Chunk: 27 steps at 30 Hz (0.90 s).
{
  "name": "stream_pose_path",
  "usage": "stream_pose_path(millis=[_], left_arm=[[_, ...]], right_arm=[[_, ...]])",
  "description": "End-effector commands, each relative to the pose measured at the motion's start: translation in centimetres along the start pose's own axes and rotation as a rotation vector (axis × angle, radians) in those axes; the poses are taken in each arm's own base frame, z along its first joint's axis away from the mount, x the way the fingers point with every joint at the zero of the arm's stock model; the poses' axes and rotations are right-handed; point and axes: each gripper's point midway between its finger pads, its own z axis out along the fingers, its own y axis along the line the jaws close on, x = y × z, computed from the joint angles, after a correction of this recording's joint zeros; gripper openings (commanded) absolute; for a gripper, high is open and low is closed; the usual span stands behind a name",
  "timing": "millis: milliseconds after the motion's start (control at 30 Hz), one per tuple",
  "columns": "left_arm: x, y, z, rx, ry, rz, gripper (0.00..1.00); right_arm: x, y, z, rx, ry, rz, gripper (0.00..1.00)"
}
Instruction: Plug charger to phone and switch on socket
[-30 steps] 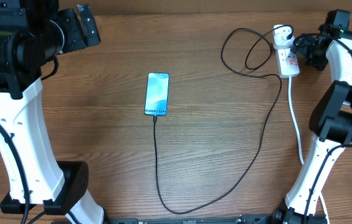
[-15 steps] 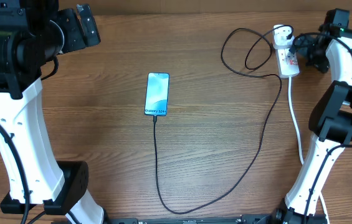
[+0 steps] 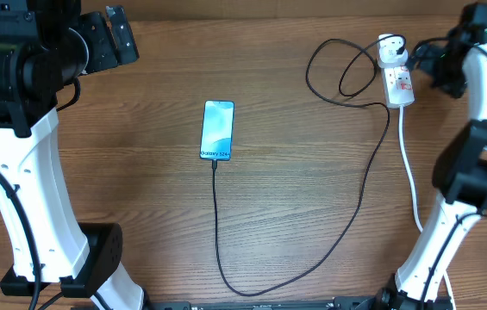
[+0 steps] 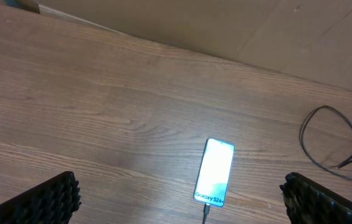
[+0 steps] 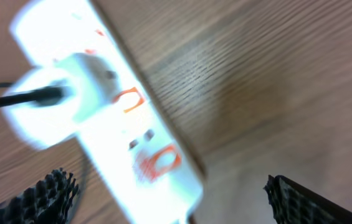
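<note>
The phone (image 3: 218, 130) lies flat mid-table, its blue screen lit, and appears again in the left wrist view (image 4: 215, 180). The black charger (image 3: 359, 202) runs from the phone's lower edge in a long loop to the round adapter (image 3: 390, 50) on the white socket (image 3: 398, 82). My right gripper (image 3: 440, 67) hovers just right of the socket, open, holding nothing. Its wrist view shows the blurred socket (image 5: 132, 143) with red switches between the spread fingers (image 5: 45, 199). My left gripper (image 3: 115, 39) is open at the far left, well clear of the phone.
The socket's white cord (image 3: 408, 164) trails down the right side toward the front edge. The charger coils in a loop (image 3: 340, 73) left of the socket. Beyond the table's far edge stands a brown cardboard wall (image 4: 225, 25).
My right gripper has opened wider and drawn up and to the right, away from the socket. The left arm, the phone and the charger have stayed put.
</note>
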Motion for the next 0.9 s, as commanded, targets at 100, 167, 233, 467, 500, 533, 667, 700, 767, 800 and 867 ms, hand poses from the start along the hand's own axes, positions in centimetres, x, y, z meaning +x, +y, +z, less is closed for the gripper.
stream_pose_path(millis=[100, 167, 233, 467, 500, 533, 667, 700, 767, 800, 867], left_arm=[[0.0, 0.1, 0.3, -0.013, 0.002, 0.02, 1.0], [0.0, 0.1, 0.3, -0.013, 0.002, 0.02, 1.0], [0.0, 0.1, 0.3, -0.013, 0.002, 0.02, 1.0], [0.0, 0.1, 0.3, -0.013, 0.002, 0.02, 1.0], [0.0, 0.1, 0.3, -0.013, 0.002, 0.02, 1.0], [0.0, 0.1, 0.3, -0.013, 0.002, 0.02, 1.0], [0.0, 0.1, 0.3, -0.013, 0.002, 0.02, 1.0], [0.0, 0.1, 0.3, -0.013, 0.002, 0.02, 1.0], [0.0, 0.1, 0.3, -0.013, 0.002, 0.02, 1.0], [0.0, 0.1, 0.3, -0.013, 0.002, 0.02, 1.0], [0.0, 0.1, 0.3, -0.013, 0.003, 0.02, 1.0]], right_arm=[[-1.1, 1.8, -16.6, -0.06, -0.223, -0.027, 1.0], [0.2, 2.1, -20.1, -0.083, -0.24, -0.032, 1.0], [1.9, 2.2, -23.4, -0.1, -0.252, -0.036, 1.0], [8.7, 1.8, -32.7, -0.151, -0.283, -0.047, 1.0], [9.8, 1.7, -33.8, -0.158, -0.285, -0.048, 1.0], [10.9, 1.6, -34.8, -0.164, -0.286, -0.05, 1.0], [14.7, 1.0, -38.5, -0.184, -0.32, -0.058, 1.0], [15.3, 0.8, -39.5, -0.184, -0.349, -0.06, 1.0], [16.2, 0.7, -41.1, -0.195, -0.395, -0.069, 1.0], [16.8, 0.6, -41.9, -0.202, -0.42, -0.073, 1.0], [17.7, 0.6, -43.2, -0.218, -0.456, -0.079, 1.0]])
